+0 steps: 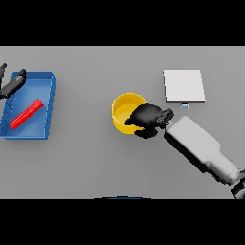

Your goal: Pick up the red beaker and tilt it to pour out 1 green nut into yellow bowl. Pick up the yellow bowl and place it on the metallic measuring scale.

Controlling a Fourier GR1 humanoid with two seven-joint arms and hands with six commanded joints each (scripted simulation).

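Yellow, and sitting at the centre of the frame, the bowl [125,111] had the right hand [146,119] curled over its right rim, fingers wrapped on the wall, which I judged to be the grip for carrying it. Whether a green nut lay inside could not be made out. The right arm [201,148] reached in from the lower right, its forearm slanting up and left so that the wrist met the bowl from the side. Up and to the right, well apart from the bowl, lay the flat metallic scale [183,86], bare on top and probably the bowl's destination. At the left of the frame the red beaker [27,114] lay on its side in a blue tray [48,98], seemingly set down after use. The left hand [13,84] showed at the upper left edge above the tray's corner, holding nothing; its fingers looked loosely bent.
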